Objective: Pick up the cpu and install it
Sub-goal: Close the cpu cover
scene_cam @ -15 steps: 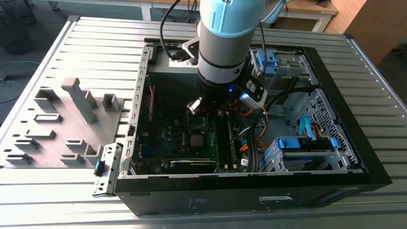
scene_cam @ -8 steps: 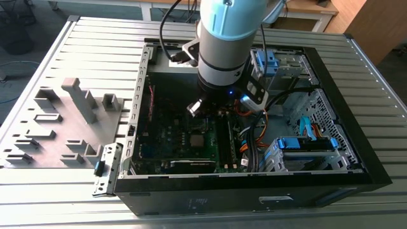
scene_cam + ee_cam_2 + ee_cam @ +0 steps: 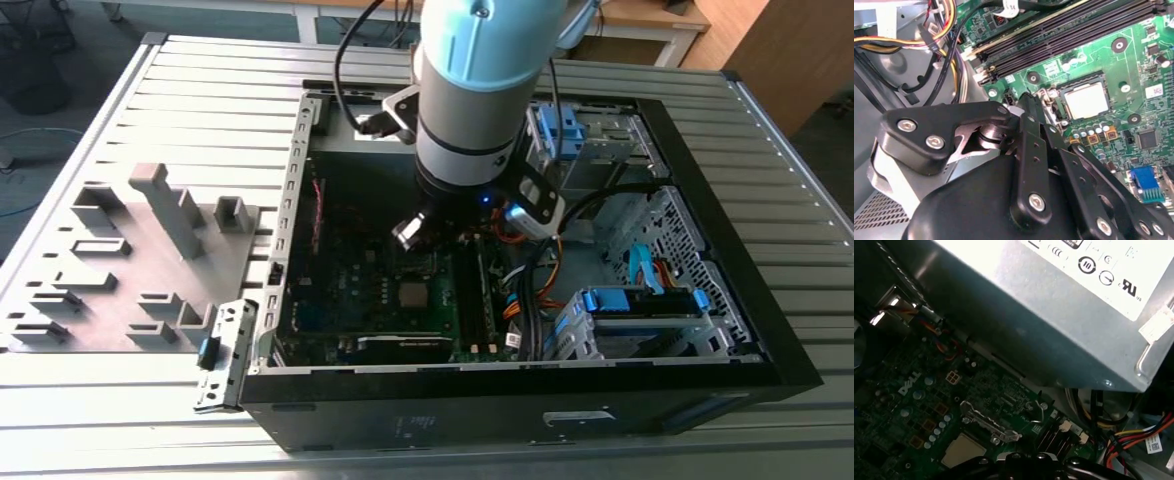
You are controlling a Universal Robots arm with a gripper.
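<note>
The cpu [image 3: 416, 293] is a small silver square lying flat in its socket on the green motherboard [image 3: 1134, 75], inside the open computer case [image 3: 534, 410]. It also shows in both wrist views, cpu [image 3: 1086, 100] and cpu [image 3: 961, 450]. A metal retention frame [image 3: 986, 422] stands beside the socket. My gripper [image 3: 1023, 100] hangs just above the board, a short way off the cpu. Its black fingers [image 3: 1029, 145] are shut together with nothing seen between them. In the exterior view the gripper [image 3: 424, 238] sits under the arm's wrist, over the board's middle.
A grey power supply box with a white label [image 3: 1054, 315] looms close to the wrist. Black memory slots [image 3: 1064, 35] and bundled coloured cables [image 3: 939, 35] run alongside the socket. Blue drive bays [image 3: 638, 303] fill the case's right. A grey fixture plate [image 3: 120, 260] lies at the exterior view's left.
</note>
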